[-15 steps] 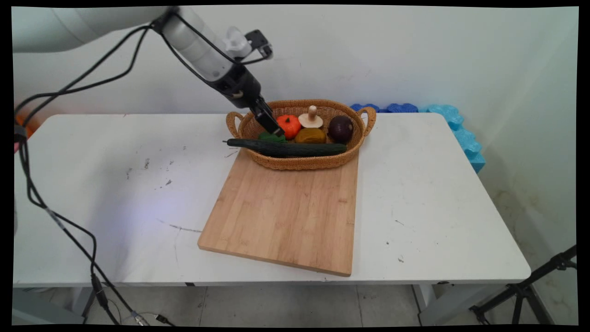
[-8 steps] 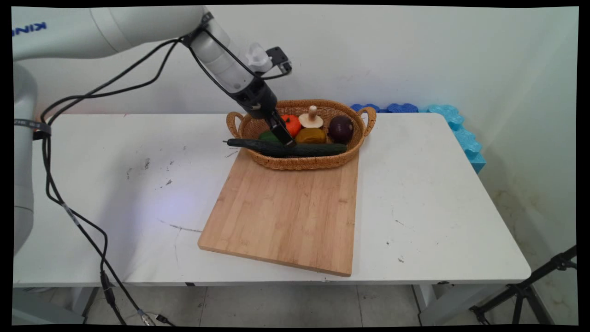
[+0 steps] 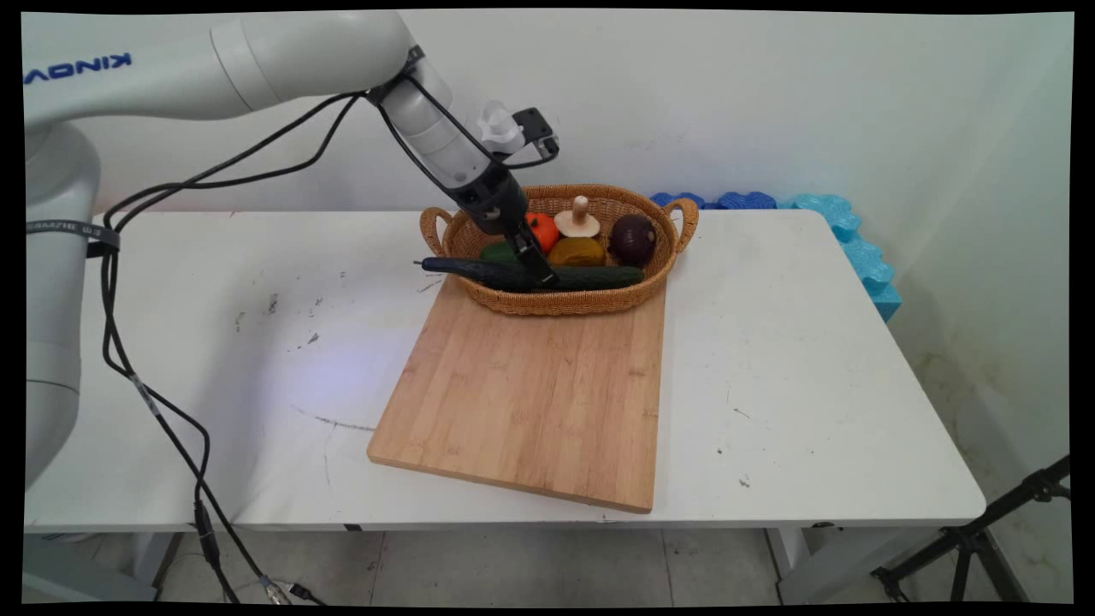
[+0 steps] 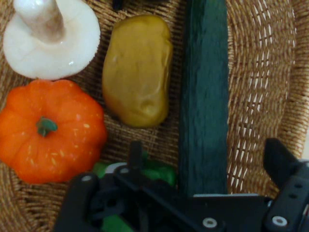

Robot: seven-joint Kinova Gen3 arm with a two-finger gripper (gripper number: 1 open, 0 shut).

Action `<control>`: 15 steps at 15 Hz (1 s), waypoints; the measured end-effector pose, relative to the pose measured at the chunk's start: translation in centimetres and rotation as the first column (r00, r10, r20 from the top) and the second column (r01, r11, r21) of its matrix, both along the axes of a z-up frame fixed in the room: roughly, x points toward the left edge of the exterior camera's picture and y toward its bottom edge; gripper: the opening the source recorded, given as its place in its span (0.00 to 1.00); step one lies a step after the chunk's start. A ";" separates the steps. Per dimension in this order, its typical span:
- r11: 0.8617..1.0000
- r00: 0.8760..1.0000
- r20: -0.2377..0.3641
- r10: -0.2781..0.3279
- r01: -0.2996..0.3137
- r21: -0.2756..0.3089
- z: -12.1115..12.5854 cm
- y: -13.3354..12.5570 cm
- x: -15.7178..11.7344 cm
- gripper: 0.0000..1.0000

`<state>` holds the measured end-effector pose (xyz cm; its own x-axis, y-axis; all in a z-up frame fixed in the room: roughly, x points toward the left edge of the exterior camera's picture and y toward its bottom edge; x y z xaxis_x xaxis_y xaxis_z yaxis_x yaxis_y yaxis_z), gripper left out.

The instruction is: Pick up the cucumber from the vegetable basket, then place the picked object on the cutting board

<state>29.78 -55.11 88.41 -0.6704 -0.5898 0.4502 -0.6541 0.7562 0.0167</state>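
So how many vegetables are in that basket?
6: cucumber along the basket's near side, pumpkin, mushroom, potato, onion behind it, something green at left. More may be hidden beneath.

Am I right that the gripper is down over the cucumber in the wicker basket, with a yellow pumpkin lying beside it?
Not quite: the pumpkin is orange, as the hand view shows. The rest holds: the gripper is down over the cucumber in the wicker basket.

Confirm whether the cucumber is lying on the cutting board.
No: the cucumber lies in the wicker basket, its stem end poking out over the rim.
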 end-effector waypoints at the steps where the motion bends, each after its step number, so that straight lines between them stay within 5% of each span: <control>1: 1.000 1.000 0.002 -0.001 0.001 -0.001 -0.2 -0.1 -0.2 0.00; 15: 1.000 0.999 0.025 -0.028 0.028 -0.012 -0.2 0.0 -0.8 0.00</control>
<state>28.98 -55.15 88.19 -0.6979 -0.5648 0.4403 -0.6326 0.7744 -0.0093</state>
